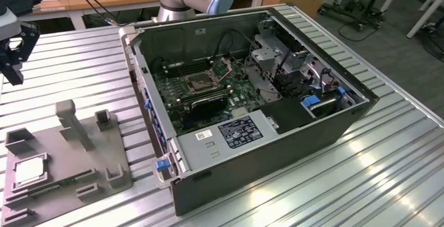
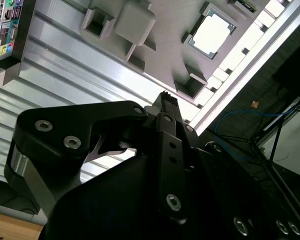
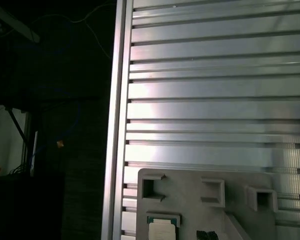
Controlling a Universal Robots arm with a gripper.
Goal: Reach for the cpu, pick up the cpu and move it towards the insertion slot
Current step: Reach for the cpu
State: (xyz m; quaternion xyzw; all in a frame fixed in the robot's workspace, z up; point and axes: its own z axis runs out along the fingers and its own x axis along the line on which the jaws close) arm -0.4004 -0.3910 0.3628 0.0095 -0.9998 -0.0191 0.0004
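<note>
The cpu (image 1: 28, 171) lies flat in a pocket of the grey tray (image 1: 76, 154) at the exterior view's lower left, silvery face up. It also appears in both wrist views, cpu (image 2: 211, 34) and cpu (image 3: 162, 229). My gripper (image 1: 17, 66) hangs above the slatted table at the exterior view's far left, well above and beyond the tray, closed and holding nothing. The black gripper (image 2: 165, 98) points down toward the table beyond the tray's far edge. The insertion slot (image 1: 196, 84) sits on the green board inside the open computer case (image 1: 277, 133).
The grey tray (image 3: 190, 192) carries upright posts (image 1: 73, 123) and several empty pockets. The table's edge rail (image 3: 117, 120) runs beside it, with dark floor and cables beyond. The case's walls, drive cage (image 1: 277, 61) and cables surround the board.
</note>
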